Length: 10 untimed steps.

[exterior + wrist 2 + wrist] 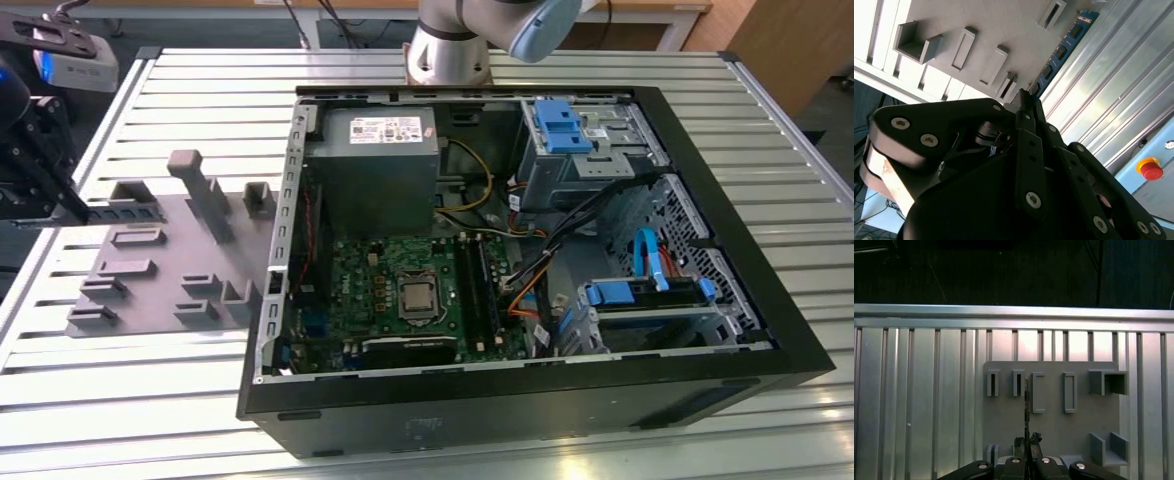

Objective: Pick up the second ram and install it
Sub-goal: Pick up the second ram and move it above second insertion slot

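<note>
Here, the black 2-finger gripper [1026,98] has its jaws clamped on 1 end of the second ram [1061,49], a long blue-green chip-lined stick, by the grey plastic fixture [147,262]; beyond stands the open black computer case [534,400].

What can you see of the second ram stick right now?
The second ram is a long, narrow, flat blue circuit board carrying a row of black chips. The claw looks closed on one end, and the rest juts out beyond it, edge-on in the first wrist view. It sits over the grey fixture, at the exterior view's left, outside the computer case. Whether it touches the fixture is unclear.
</note>
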Motion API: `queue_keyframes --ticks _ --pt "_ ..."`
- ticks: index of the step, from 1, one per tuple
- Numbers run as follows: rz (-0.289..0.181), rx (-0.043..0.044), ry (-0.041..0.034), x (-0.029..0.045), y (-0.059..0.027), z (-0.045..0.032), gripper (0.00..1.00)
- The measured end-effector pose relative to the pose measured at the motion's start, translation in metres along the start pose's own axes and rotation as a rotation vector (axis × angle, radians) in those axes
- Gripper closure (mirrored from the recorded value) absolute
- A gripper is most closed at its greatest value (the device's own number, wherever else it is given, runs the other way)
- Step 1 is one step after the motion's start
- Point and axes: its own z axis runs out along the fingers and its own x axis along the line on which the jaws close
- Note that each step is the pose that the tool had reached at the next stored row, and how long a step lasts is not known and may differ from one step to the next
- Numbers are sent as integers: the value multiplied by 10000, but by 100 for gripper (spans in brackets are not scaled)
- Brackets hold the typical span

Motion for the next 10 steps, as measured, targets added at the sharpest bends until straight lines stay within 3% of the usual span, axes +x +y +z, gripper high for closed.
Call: queue_keyframes --ticks 10 --pt "0 0 0 -2 2 -50 86"
